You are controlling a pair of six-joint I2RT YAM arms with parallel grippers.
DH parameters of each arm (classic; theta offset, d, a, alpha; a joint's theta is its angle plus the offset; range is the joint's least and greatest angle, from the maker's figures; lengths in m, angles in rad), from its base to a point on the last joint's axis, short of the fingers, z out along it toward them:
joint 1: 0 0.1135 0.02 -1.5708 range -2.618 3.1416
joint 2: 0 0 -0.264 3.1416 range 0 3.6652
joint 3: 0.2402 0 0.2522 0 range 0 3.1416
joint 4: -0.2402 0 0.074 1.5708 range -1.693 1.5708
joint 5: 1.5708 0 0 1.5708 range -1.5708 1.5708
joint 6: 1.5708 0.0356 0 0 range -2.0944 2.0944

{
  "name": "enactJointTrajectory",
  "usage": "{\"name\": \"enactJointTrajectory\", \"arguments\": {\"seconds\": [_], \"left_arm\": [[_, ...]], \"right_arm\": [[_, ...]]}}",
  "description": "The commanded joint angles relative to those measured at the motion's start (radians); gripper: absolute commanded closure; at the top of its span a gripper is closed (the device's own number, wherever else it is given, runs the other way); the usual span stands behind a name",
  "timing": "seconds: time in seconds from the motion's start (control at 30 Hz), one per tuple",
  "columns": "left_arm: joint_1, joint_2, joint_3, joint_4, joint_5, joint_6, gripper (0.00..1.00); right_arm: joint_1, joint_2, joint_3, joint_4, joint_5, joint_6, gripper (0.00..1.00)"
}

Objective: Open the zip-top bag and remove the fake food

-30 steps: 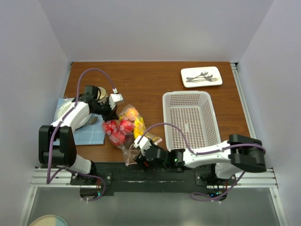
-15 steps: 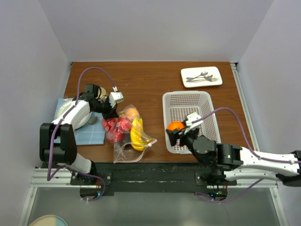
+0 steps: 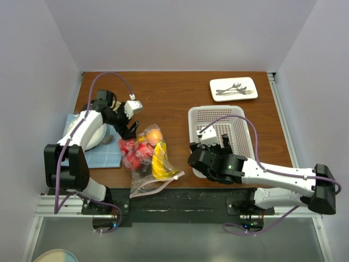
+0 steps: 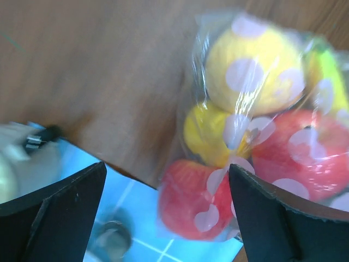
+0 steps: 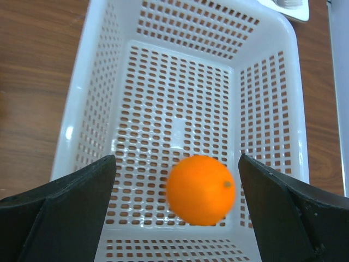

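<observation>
- Counter [image 3: 174, 93]: the work sits in the near half, bag left of centre and basket to its 3 o'clock.
- White basket [image 3: 215, 114]: the drop spot. One orange [image 5: 200, 189] is inside near the 6 o'clock wall, blurred, likely not settled.
- Zip-top bag [image 3: 143, 183]: lies flat at the counter's 6–7 o'clock. The closed end points to 11 o'clock and the zip strip [image 3: 161, 183] to 5 o'clock. Can't tell how wide the mouth gapes.
- Right end effector [image 5: 175, 156]: over the basket's near end, fingers spread, clear of the orange, pinching nothing.
- Left end effector [image 4: 166, 165]: at the bag's 11 o'clock, fingers spread, bag ahead of them, nothing gripped.
- Fake food [image 3: 144, 150]: mostly in the bag. Red pieces sit at the bag's 9 o'clock side and the banana [image 3: 159, 161] is nearest the mouth.
- Step, as I read it: one piece out, fetch the next.
  - Left should re-pinch film only at the 11 o'clock end as an anchor.
  - Right should enter along the bag from 5 o'clock and take the banana first.
  - Close on the fruit, not the film, or the whole bag lifts.
</observation>
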Motion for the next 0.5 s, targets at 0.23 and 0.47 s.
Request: {"name": "enactJointTrajectory", "arguments": {"seconds": [0.23, 0.47], "left_arm": [[-0.182, -0.240, 0.305, -0.374, 0.269, 0.063, 0.00], [-0.424, -0.390, -0.084, -0.278, 0.168, 0.074, 0.00]], "right_arm": [[0.289, -0.023, 0.088, 0.238, -0.230, -0.167, 0.29], [0.307, 0.002, -0.085, 0.591, -0.525, -0.198, 1.00]]}}
